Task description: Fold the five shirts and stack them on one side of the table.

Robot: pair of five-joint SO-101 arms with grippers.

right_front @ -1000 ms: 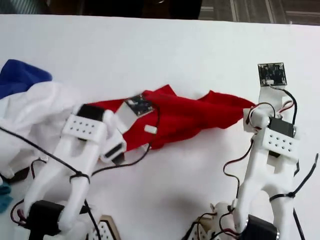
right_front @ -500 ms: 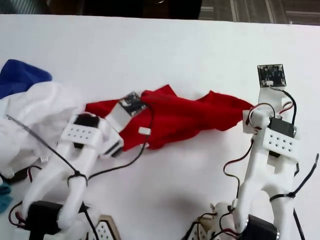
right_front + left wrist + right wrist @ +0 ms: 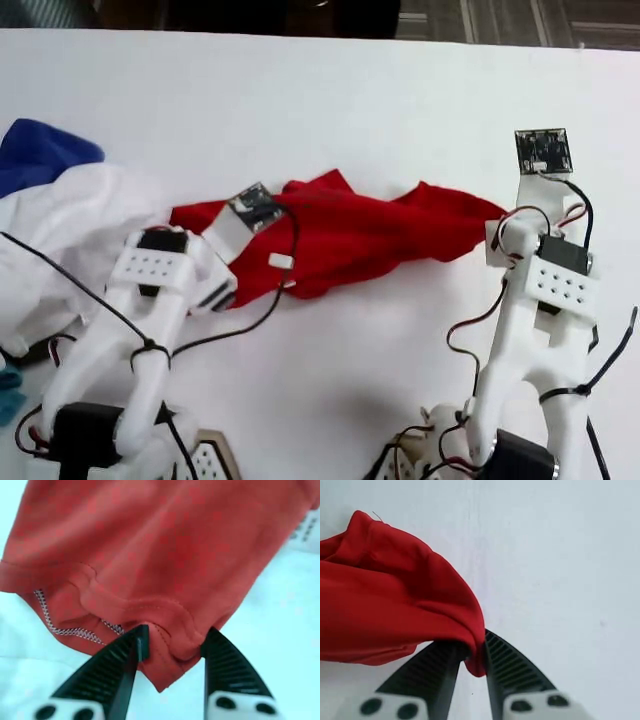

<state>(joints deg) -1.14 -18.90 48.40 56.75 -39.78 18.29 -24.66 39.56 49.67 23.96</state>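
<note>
Pinching the red shirt [image 3: 370,235], right hand [image 3: 475,649]; left hand [image 3: 176,639] gapes; white cloth [image 3: 70,235] alongside.

1. A white table [image 3: 400,100] takes up most of the high view, from the left edge to the right edge.
2. A dark strip of room [image 3: 280,12] runs along the very top, behind the table's far edge.
3. A bit of grey floor [image 3: 520,20] sits at the upper right.
4. Something with thin pale stripes [image 3: 40,12] sits in the upper left corner. It is too small to tell what it is.
</note>
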